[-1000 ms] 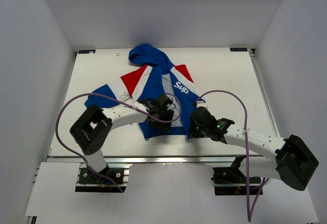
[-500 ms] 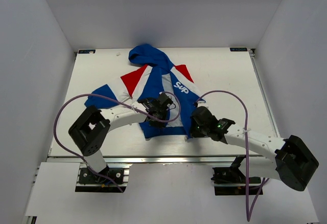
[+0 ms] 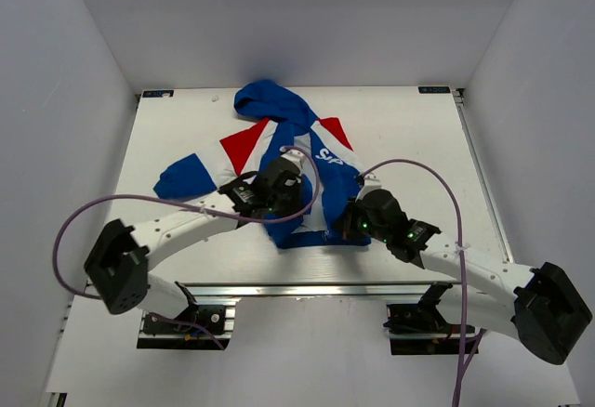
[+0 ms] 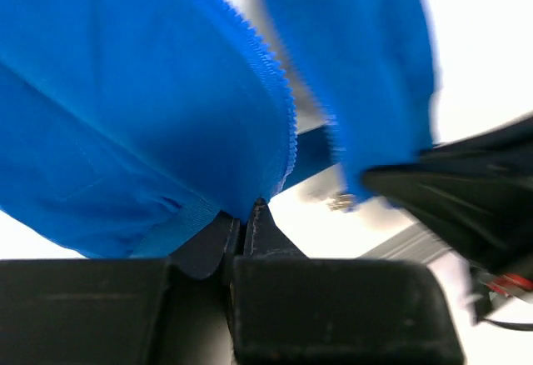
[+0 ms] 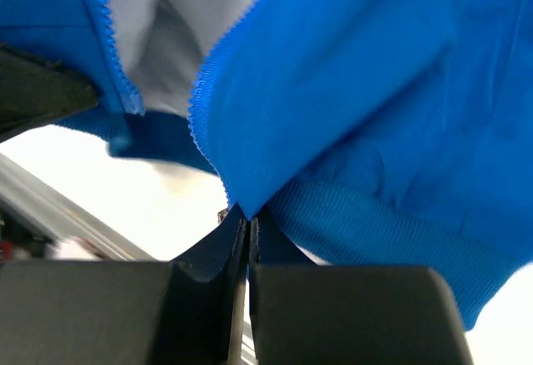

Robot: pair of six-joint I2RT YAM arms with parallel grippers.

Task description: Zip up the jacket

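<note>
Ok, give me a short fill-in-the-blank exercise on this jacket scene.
1. The jacket on the table is mostly ____ in colour.
2. Its zipper is ____.
3. The left fingers and right fingers are both ____ on its bottom hem.
Missing words: blue; open; shut.
</note>
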